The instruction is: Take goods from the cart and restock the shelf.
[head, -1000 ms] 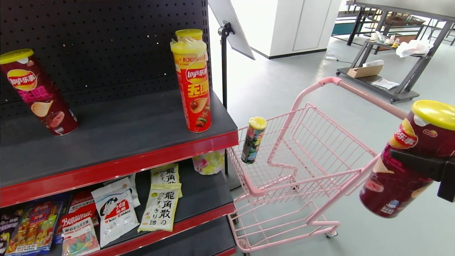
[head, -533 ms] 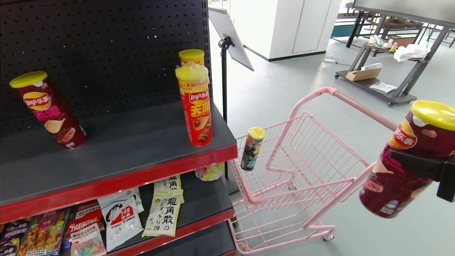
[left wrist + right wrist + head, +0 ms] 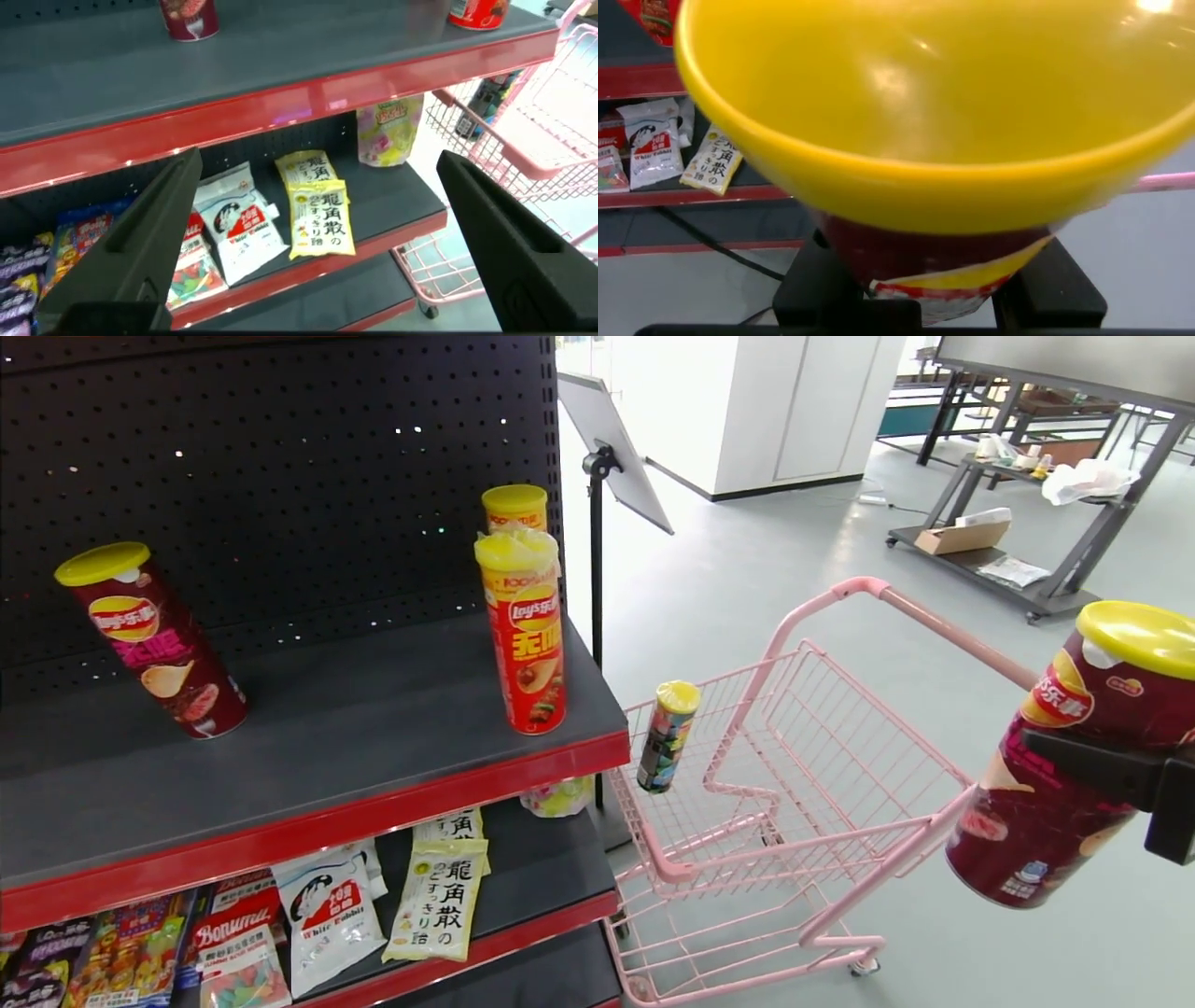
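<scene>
A dark, flat shelf (image 3: 327,737) with a red front edge carries a maroon tube (image 3: 154,644) standing at its left and a red tube (image 3: 527,635) upright at its right end. The left gripper (image 3: 318,163) hangs before the lower shelf, its fingers spread wide and empty. To the right is a pink wire cart (image 3: 868,588) with a small tube (image 3: 665,737) in it. At far right, the right gripper (image 3: 1111,770) clamps the middle of the held tube (image 3: 1027,831), a glossy maroon cylinder with its yellow plastic lid up. Its long axis tilts so that the lid leans right.
</scene>
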Tool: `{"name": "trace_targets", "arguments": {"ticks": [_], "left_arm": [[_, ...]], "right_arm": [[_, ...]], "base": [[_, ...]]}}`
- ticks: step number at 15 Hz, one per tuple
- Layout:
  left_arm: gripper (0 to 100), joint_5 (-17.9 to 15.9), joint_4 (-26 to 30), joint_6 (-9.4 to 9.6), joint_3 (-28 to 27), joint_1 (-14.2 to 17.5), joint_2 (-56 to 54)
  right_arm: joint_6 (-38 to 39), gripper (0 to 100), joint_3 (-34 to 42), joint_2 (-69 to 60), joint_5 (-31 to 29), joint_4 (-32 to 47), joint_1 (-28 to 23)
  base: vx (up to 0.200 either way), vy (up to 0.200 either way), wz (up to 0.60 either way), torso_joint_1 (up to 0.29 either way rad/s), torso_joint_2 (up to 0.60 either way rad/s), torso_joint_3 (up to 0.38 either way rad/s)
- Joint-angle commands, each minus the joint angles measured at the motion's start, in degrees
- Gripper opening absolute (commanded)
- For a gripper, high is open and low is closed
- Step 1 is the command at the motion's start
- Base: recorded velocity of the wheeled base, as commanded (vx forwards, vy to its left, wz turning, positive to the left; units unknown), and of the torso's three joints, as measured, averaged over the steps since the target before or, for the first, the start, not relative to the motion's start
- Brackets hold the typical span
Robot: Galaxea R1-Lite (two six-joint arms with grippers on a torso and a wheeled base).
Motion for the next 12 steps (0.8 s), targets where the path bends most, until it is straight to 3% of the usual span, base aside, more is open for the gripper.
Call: {"name": "trace_targets", "arguments": {"ticks": [1, 6, 9, 12], "left_arm": [[100, 0.02, -0.01, 0.0, -0.01, -0.02, 0.0], [100, 0.11, 0.08, -0.88, -0.01, -0.02, 0.0], [100, 0.02, 0.08, -0.71, -0.01, -0.02, 0.0], [100, 0.02, -0.01, -0.53, -0.01, -0.02, 0.0]], "right_arm": [[-0.01, 0, 0.67, 0.18, 0.09, -0.26, 0.04], [-0.1, 0, 2.16, -0.17, 0.09, -0.52, 0.04], [-2.3, 0, 6.47, -2.19, 0.18, -1.93, -0.22], [-2.3, 0, 8.76, -3.68, 3.69, -5.0, 0.22]], "base": [[0.0, 0.0, 0.6, -0.007, -0.01, -0.002], [0.0, 0.0, 0.6, 0.008, 0.0, 0.0], [0.0, 0.0, 0.0, 0.0, 0.0, 0.0], [0.0, 0.2, 0.0, -0.001, 0.0, 0.001]]}}
